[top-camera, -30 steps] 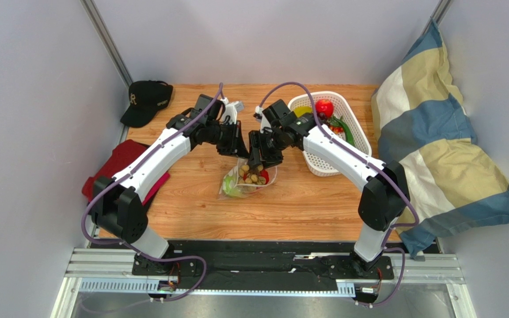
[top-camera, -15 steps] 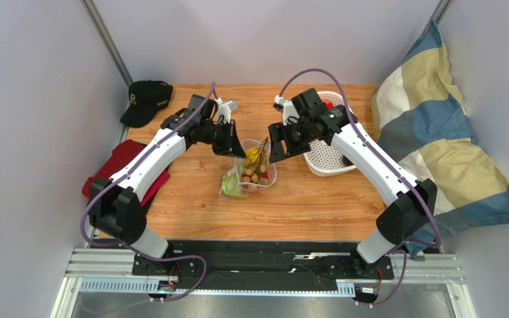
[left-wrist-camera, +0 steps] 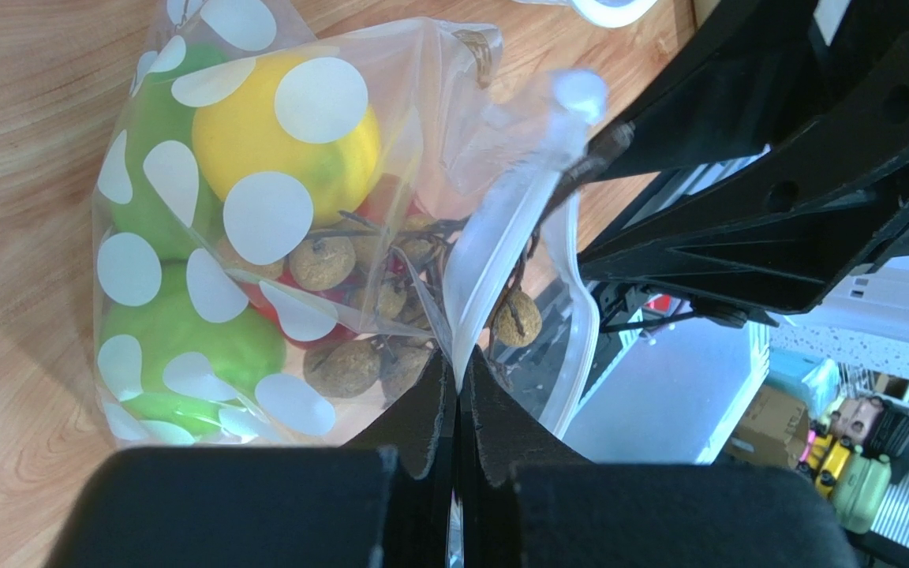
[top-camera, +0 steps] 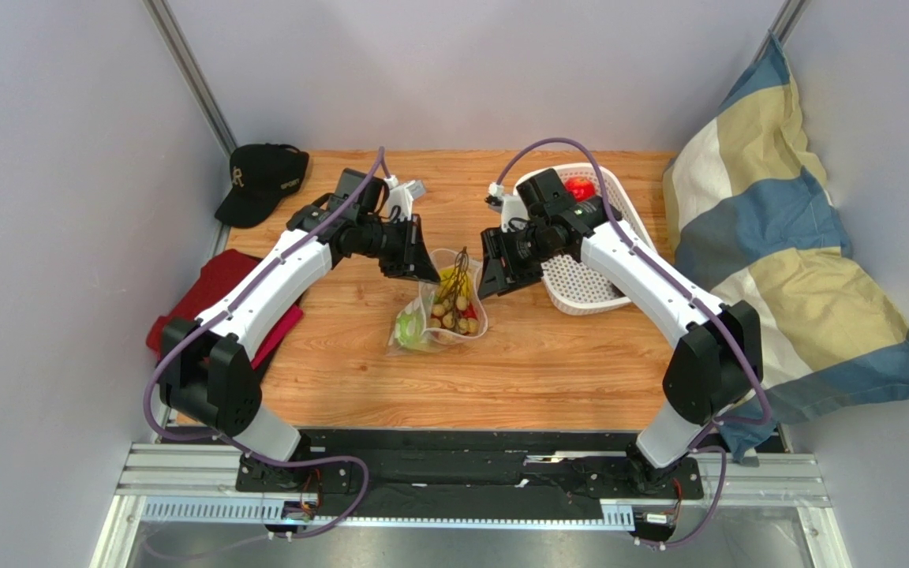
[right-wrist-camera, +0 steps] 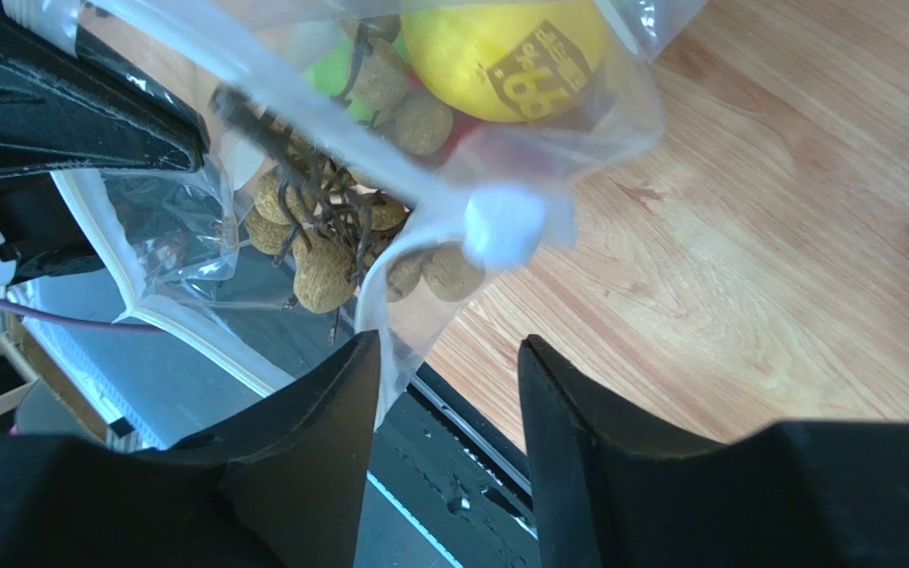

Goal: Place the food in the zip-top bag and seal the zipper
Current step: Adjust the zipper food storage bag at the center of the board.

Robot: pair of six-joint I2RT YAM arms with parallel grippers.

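Here's the wooden bench (top-camera: 542, 355), with a big blue-and-cream striped pillow (top-camera: 779, 272) slumped against its right edge. Near the far right corner sits the white plastic basket (top-camera: 578, 284), a red round fruit (top-camera: 580, 189) showing inside it. A red cloth (top-camera: 204, 296) hangs over the left edge, and a black cap (top-camera: 260, 178) lies at the far left corner.

Mid-bench, the clear zip-top bag printed with white dots (top-camera: 447, 310) stands with its mouth up between the two arms. The left gripper (left-wrist-camera: 457, 391) is clenched tight, pinching the bag's rim. The right gripper (right-wrist-camera: 442, 367) has its jaws apart, the opposite rim's film hanging in the gap against the left-hand finger, not squeezed.

Inside the bag: a yellow lemon (left-wrist-camera: 287, 136), green pieces (left-wrist-camera: 193, 349) beneath it, and a bunch of brown round longans (left-wrist-camera: 347, 367) on dark stems near the mouth. The clear zipper strip (left-wrist-camera: 507, 225) runs up from the left pinch, and the mouth gapes unsealed.
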